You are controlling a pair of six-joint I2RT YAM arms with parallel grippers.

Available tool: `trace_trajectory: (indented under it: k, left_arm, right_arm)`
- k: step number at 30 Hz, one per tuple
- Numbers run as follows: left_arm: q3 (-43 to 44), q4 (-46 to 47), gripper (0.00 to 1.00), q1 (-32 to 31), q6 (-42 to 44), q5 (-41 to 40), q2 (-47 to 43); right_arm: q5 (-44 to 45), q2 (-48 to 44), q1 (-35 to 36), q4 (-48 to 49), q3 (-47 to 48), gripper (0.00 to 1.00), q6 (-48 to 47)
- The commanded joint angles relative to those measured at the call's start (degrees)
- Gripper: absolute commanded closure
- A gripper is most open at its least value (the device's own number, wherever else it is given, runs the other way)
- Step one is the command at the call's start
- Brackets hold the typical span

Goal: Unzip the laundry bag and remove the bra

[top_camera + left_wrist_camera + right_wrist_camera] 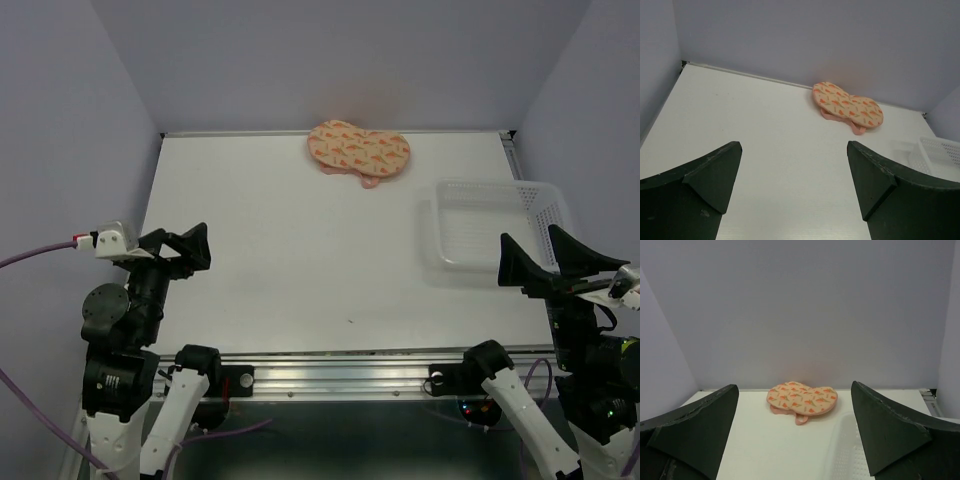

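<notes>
The peanut-shaped peach-pink laundry bag (358,150), printed with orange-red and green marks, lies flat at the far edge of the white table (280,260), just right of centre and close to the back wall. A pink edge and small tab protrude from its near side. The clear plastic mesh basket (490,232) stands at the right, nearer than the bag and apart from it. Left gripper (180,245): near left, fingers spread apart, empty. Right gripper (545,262): near right, by the basket's near corner, fingers apart, empty
</notes>
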Motion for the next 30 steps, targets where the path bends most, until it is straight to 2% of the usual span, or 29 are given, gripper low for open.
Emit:
trace_trajectory:
  k: [1,8,15,22,24,25,30]
  left_arm:
    - [-0.4,4.0,0.01,-0.1,-1.1,1.1,2.9]
    - [-2.7,12.2,0.01,0.0,-8.3,5.8,11.1]
    - [-4.8,25.3,0.01,-0.6,-18.8,10.1,26.9]
    - [-3.8,42.8,0.01,-6.2,-28.6,1.9,48.7]
    - [-1.0,45.3,0.01,-7.2,-31.4,0.7,53.8]
    - [0.5,46.3,0.01,-8.5,-31.7,0.0,59.2]
    - [14.9,46.7,0.01,-11.0,-30.1,-3.6,75.9]
  right_arm:
    - [-1.4,0.5,0.2,0.9,-0.1,0.00,-0.5]
    - [-4.2,2.1,0.2,0.9,-3.6,0.00,4.0]
    - [-6.3,4.8,0.2,0.9,-6.5,0.00,10.3]
    - [-8.6,5.7,0.2,1.2,-9.3,0.00,11.4]
    - [-9.1,6.1,0.2,1.0,-9.5,0.00,10.9]
    - [-9.3,6.3,0.2,1.0,-9.5,0.00,10.7]
    - [-9.1,6.2,0.2,1.1,-9.8,0.00,10.6]
